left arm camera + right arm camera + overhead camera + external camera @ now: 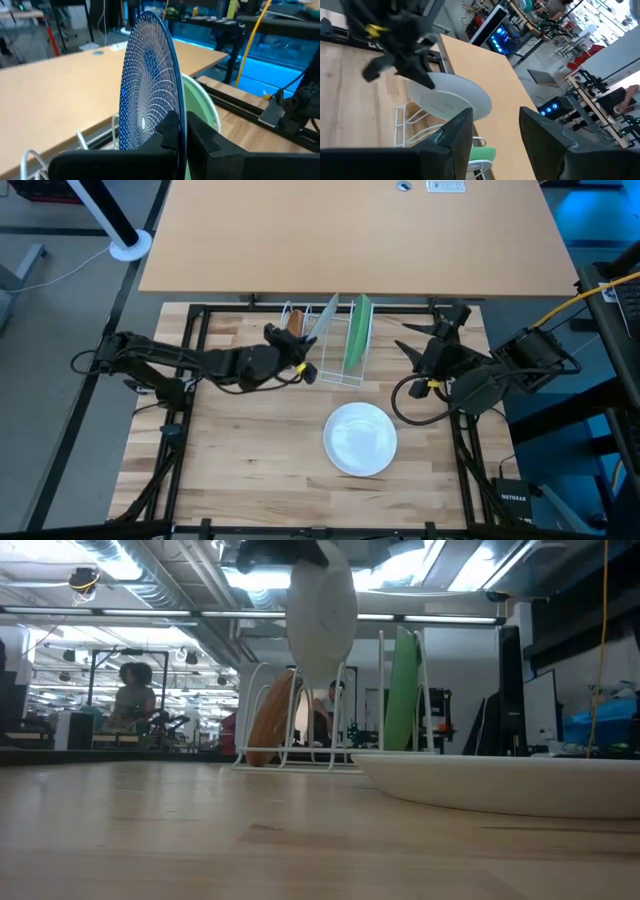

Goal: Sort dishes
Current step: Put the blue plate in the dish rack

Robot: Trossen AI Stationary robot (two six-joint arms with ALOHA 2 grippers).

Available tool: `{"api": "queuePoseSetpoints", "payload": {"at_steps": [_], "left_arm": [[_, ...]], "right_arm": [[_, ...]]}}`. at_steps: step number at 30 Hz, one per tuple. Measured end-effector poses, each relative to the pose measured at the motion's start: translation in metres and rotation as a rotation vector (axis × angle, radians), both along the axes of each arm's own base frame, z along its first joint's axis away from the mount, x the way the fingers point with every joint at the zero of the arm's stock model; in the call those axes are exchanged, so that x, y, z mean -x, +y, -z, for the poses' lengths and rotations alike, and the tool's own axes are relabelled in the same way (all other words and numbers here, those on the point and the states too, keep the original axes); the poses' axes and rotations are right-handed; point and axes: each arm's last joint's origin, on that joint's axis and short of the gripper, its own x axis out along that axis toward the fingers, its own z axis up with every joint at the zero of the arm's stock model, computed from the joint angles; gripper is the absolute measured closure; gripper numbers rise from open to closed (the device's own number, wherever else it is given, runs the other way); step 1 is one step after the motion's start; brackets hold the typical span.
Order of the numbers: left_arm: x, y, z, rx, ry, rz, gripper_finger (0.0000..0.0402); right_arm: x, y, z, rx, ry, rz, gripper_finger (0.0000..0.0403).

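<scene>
My left gripper (303, 360) is shut on the blue speckle-patterned dish (147, 85), which it holds on edge above the white wire rack (322, 365). The dish's pale underside shows in the low view (320, 610). The brown plate (270, 720) and the green plate (358, 332) stand on edge in the rack's slots. The white plate (360, 438) lies flat on the table, nearer than the rack. My right gripper (425, 332) is open and empty, to the right of the rack. My left gripper pinches the blue dish's rim (176, 116) between its two fingers, one on the patterned face and one on the underside. The fingers come slanting down from the table's left. The dish stands on edge, lifted clear above the rack, between the brown and green plates.
A large tan table (350, 235) lies beyond the far edge of the wooden work surface. Black frame rails (190, 380) run along the left and right sides. People and benches show in the room behind.
</scene>
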Motion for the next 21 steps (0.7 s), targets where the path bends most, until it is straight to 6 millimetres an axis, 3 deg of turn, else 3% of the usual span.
{"api": "queuePoseSetpoints", "payload": {"at_steps": [8, 21], "left_arm": [[-0.017, 0.027, 0.035, 0.091, 0.048, -0.050, 0.0400], [-0.046, 0.037, 0.101, 0.131, 0.207, -0.076, 0.0401]], "right_arm": [[-0.002, 0.002, 0.003, 0.004, 0.011, -0.003, 0.0237], [-0.004, 0.004, 0.005, -0.025, 0.034, -0.035, 0.0237]]}}
